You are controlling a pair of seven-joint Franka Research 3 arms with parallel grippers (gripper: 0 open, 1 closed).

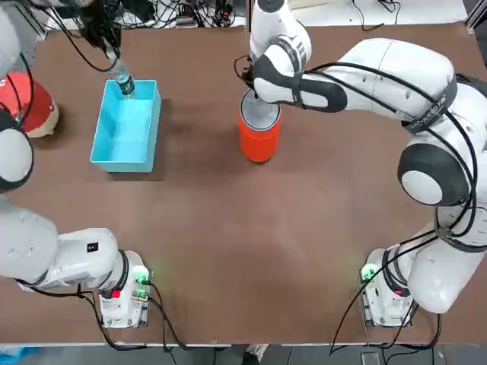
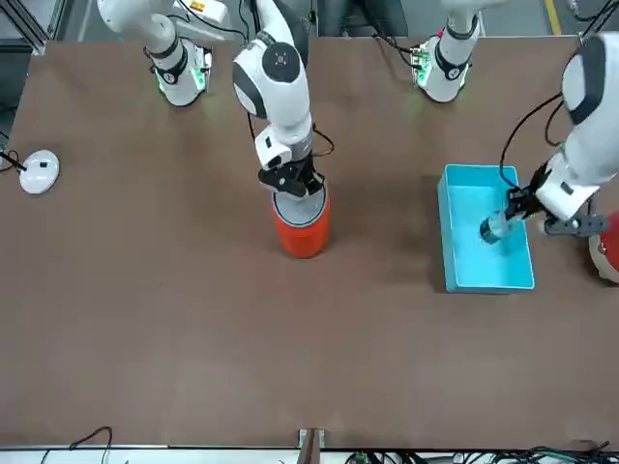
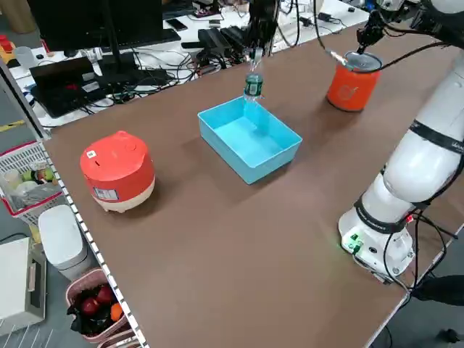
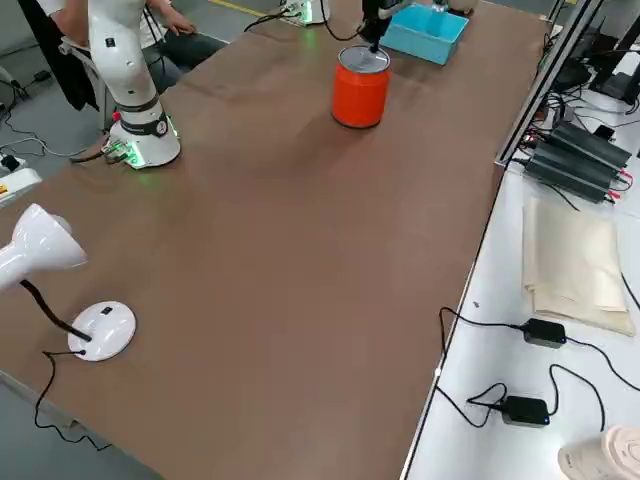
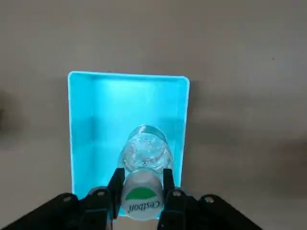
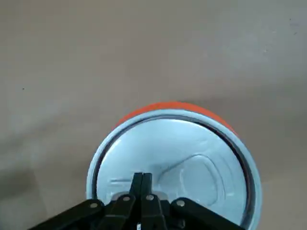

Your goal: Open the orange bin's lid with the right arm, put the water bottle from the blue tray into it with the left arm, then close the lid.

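- Orange bin (image 2: 304, 232) stands upright, lid (image 6: 192, 165) on; right gripper (image 6: 142, 176), fingertips pressed together, is over the lid's edge, contact unclear. Best get the lid open before the bottle travels.
- Water bottle (image 5: 146, 151) hangs upright over the blue tray (image 1: 125, 141), left gripper (image 5: 143, 173) pinching it by the cap; keep that grip steady and clear the tray's wall.
- The right arm (image 1: 327, 80) crowds the bin's mouth, so should make room.
- Beyond the tray sits a red-and-white rounded object (image 3: 118, 170).

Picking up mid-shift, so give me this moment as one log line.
left gripper: shut on water bottle, above blue tray | right gripper: shut, at grey lid | lid: on orange bin
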